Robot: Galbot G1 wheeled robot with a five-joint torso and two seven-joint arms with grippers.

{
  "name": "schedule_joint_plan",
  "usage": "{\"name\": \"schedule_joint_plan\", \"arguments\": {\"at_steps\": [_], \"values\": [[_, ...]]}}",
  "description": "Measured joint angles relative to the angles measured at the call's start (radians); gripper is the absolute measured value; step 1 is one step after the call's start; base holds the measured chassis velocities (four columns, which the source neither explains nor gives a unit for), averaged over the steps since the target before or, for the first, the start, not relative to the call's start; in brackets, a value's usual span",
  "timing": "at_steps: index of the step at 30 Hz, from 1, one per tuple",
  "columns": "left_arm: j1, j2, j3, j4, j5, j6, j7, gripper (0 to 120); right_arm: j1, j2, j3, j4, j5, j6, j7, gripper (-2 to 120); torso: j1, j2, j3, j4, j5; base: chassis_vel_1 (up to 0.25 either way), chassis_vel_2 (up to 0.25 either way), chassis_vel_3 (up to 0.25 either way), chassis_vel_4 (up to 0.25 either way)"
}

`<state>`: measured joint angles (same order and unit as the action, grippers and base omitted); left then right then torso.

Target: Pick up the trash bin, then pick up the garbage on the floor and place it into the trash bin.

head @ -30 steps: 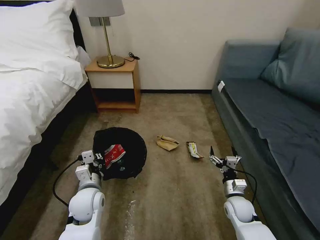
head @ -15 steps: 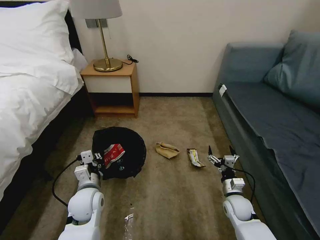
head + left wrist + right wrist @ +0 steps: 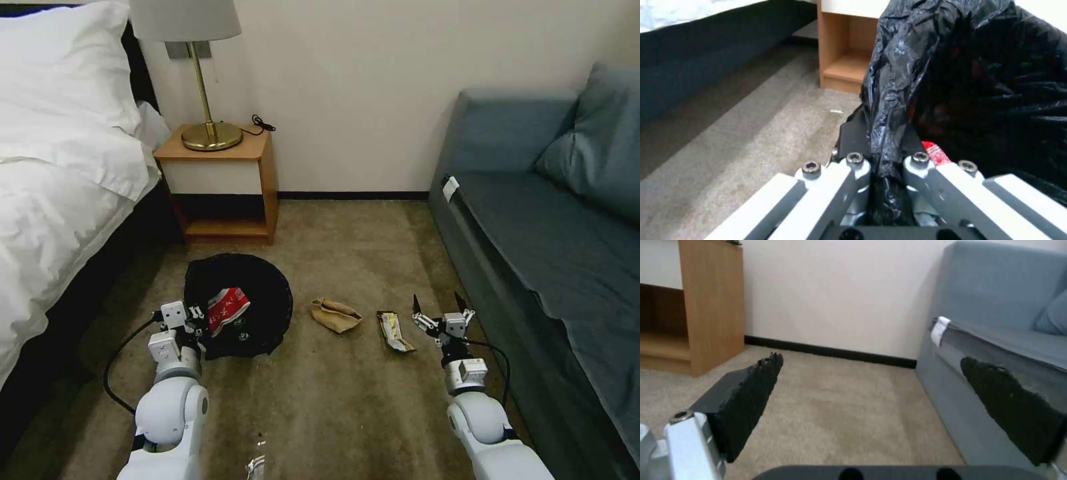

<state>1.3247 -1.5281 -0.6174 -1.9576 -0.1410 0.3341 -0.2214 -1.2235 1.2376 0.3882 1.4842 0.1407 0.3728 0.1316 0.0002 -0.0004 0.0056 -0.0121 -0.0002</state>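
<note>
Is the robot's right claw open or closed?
Open. The right gripper has its two dark fingers spread wide apart, with bare carpet between them, holding nothing.

A bedroom, likely a hotel room. A bed [image 3: 60, 200] with white linen and a pillow [image 3: 63, 67] stands beside a wooden nightstand [image 3: 220, 180] carrying a brass lamp [image 3: 200, 80]. A blue-grey sofa [image 3: 547, 233] faces it across brown carpet [image 3: 347, 400].
</note>
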Motion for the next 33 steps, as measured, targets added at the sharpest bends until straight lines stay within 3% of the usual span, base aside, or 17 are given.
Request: {"name": "schedule_joint_plan", "arguments": {"at_steps": [8,10,14,22,27,33], "values": [[-0.003,0.003,-0.007,0.002,-0.002,0.0,-0.001,3,0.045,-0.039,-0.072,-0.037,-0.019,0.06,0.018,100,0.0,0.0,0.0,0.0002,0.0001,-0.04,0.063,0.061,-0.049],[-0.004,0.001,-0.006,0.004,-0.003,0.0,-0.001,3,0.092,-0.101,-0.135,-0.057,-0.017,0.065,0.004,100,0.0,0.0,0.0,0.0,0.0,0.0,0.0,0.0,0.0],[-0.005,-0.003,-0.002,0.007,-0.002,0.0,-0.001,3,0.133,-0.139,-0.187,-0.072,0.002,0.059,-0.01,100,0.0,0.0,0.0,0.0001,0.0001,0.0,0.0,0.0,0.0],[-0.011,-0.007,0.0,0.029,0.004,-0.009,0.001,3,0.274,-0.232,-0.378,-0.125,0.179,-0.041,-0.125,100,0.0,0.0,0.0,0.0003,-0.0001,0.0,0.0,0.0,0.0],[-0.014,-0.005,-0.003,0.032,0.003,-0.009,0.004,3,0.312,-0.247,-0.428,-0.184,0.25,-0.109,-0.216,100,0.0,0.0,0.0,-0.0001,0.0,0.0,0.0,0.0,0.0],[-0.018,-0.004,-0.01,0.036,0.003,-0.009,0.005,3,0.35,-0.239,-0.468,-0.286,0.29,-0.132,-0.285,100,0.0,0.0,0.0,0.0,0.0,0.0,0.0,0.0,0.0]]}}
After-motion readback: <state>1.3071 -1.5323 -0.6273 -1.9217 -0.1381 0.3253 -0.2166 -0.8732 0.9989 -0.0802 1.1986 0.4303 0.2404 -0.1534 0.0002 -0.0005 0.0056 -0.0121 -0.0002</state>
